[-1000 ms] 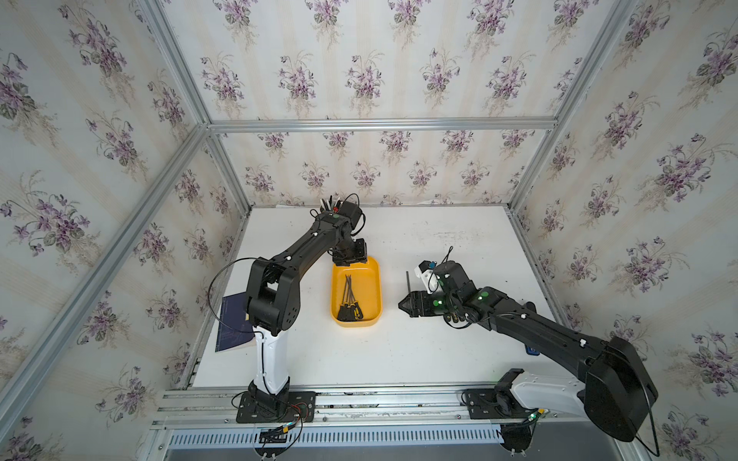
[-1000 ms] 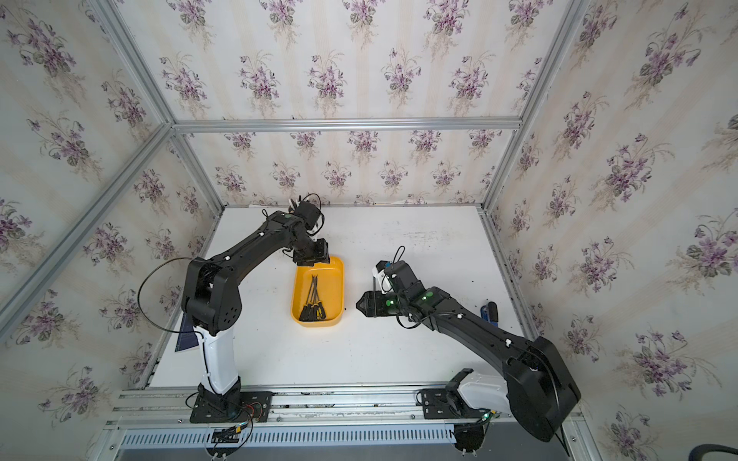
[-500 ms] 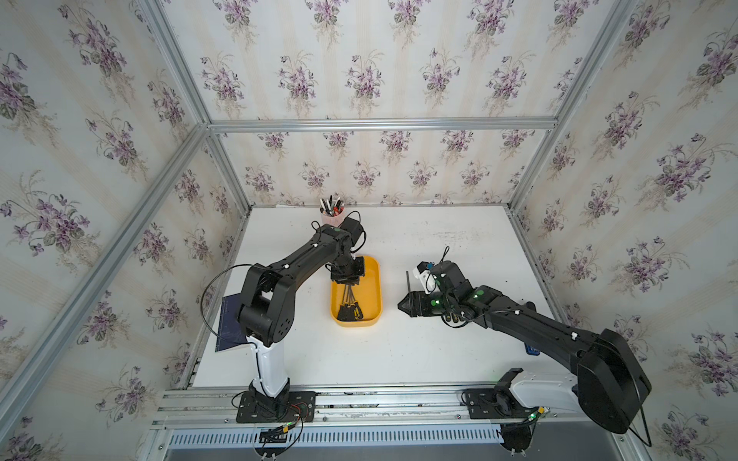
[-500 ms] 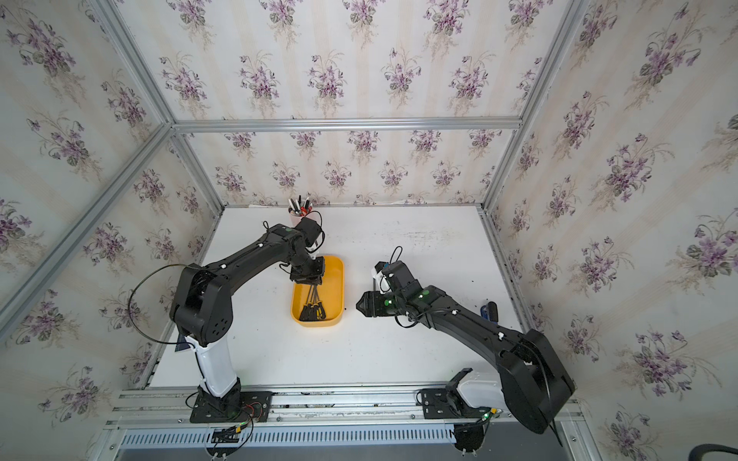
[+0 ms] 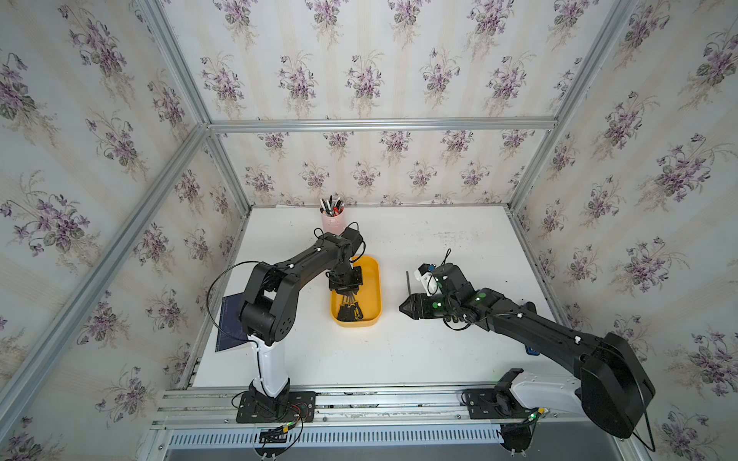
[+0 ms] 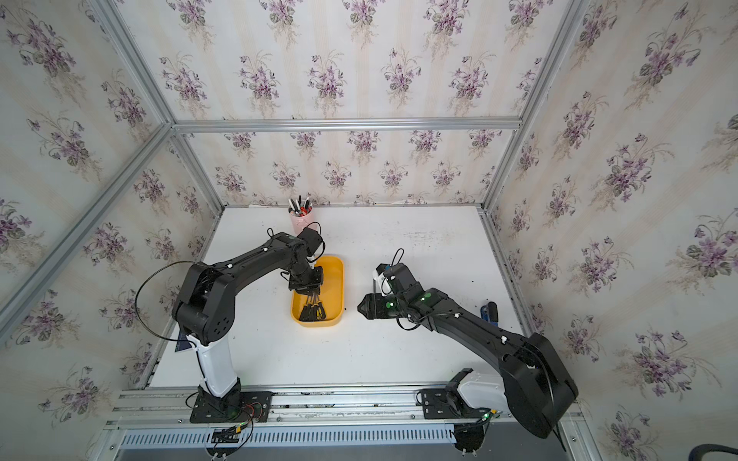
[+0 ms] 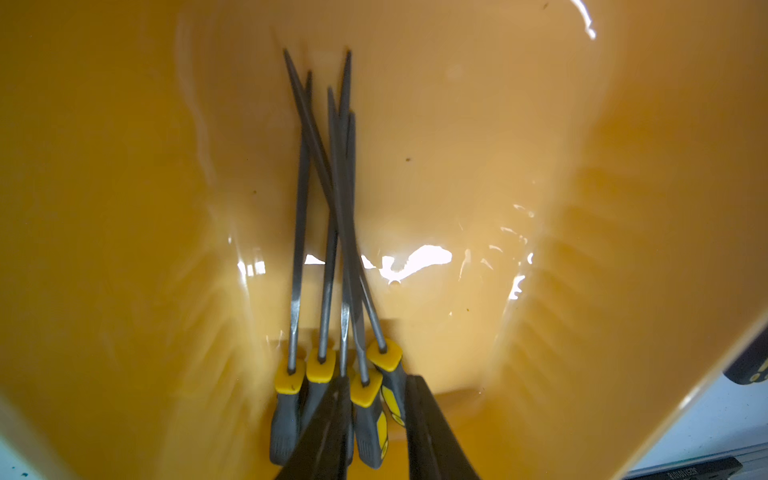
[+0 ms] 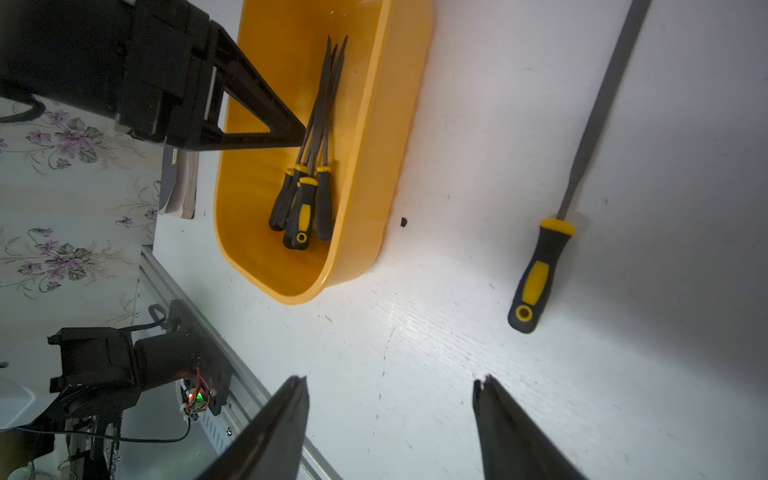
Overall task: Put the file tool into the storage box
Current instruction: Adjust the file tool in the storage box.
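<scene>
File [image 8: 574, 183] with black-and-yellow handle, grey shank

You're working in a robot test cell: floral wallpaper [image 5: 359, 72] on aluminium framing [image 5: 379, 124] boxes in the white table [image 5: 399, 351], both arm bases [image 5: 275, 405] are mounted on a slotted rail [image 5: 379, 399] along its front edge, and a pink pen cup [image 5: 332, 224] stands at its back edge.
</scene>
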`<state>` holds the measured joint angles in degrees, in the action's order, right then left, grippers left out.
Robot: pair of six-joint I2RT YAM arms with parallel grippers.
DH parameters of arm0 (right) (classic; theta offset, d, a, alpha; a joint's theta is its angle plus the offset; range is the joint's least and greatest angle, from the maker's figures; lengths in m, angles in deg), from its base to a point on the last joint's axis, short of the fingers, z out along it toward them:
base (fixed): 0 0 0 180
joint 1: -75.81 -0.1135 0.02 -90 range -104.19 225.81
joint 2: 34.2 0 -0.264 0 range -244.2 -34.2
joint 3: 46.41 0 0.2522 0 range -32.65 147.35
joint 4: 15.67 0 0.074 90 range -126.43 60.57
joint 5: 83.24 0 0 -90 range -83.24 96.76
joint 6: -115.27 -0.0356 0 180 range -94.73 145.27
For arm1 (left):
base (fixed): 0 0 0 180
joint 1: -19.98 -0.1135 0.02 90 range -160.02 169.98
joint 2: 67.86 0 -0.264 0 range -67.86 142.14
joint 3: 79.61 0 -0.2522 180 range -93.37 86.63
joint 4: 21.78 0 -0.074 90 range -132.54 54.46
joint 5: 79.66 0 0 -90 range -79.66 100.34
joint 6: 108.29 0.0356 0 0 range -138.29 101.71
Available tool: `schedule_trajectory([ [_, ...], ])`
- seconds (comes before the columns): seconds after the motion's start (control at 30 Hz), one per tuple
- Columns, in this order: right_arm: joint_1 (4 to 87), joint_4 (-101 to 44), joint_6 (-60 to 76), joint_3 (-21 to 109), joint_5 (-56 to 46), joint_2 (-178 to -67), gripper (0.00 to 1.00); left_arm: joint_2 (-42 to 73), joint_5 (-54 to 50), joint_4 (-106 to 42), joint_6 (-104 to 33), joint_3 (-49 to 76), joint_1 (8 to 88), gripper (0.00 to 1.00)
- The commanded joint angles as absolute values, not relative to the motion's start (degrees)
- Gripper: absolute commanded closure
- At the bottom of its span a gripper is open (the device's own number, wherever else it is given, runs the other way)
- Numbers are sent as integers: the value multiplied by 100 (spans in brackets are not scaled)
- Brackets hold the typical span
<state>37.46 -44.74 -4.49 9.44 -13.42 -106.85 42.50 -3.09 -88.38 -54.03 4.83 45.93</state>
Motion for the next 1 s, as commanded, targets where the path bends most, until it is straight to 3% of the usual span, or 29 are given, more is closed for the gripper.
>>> schedule_trajectory([
  [0.0,3740,-4473,-392,929,-1307,-10654,31,4320,-129,-8789,-5421,497,4597,71],
  [0.37,3740,-4478,-393,935,-1283,-10645,32,4676,-2,-8672,-5329,295,4599,72],
  [0.97,3740,-4496,-416,949,-1199,-10676,32,4872,85,-8648,-5231,209,4598,84],
])
